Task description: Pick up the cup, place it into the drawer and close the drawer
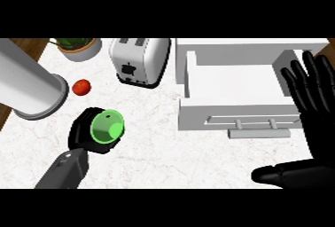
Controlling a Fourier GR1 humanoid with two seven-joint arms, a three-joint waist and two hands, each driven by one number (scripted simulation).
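The black fingers (83,126) of the left hand (91,135) are curled round the green cup (107,126) and grasp it. The cup sits in the hand, and its round open top faces up. It is at about 8 o'clock from the middle of the view, over the white worktop (163,150). The grey left arm (64,170) runs down from the hand to the low edge at 7 o'clock.

The right hand (315,115) is at 3 o'clock, by the right edge. Its fingers (307,80) are straight and point up to 12 o'clock. They hold nothing. Its thumb (278,174) sticks out to the left at about 4 o'clock. The hand rests there.

The white drawer (235,84) is open. It lies at 2 o'clock, just left of the right hand. The cup is not in it and is well apart from it, off to the left. The drawer's handle (255,122) is on its front, at about 4 o'clock.

A shiny toaster (141,60) stands at 11 o'clock, near the drawer's left side. A small red tomato (81,87) lies at 10 o'clock, above the cup. A big grey tube (29,84) stands upright at 9 o'clock, just beside the tomato. A plant in a pot (78,46) is at the top left.
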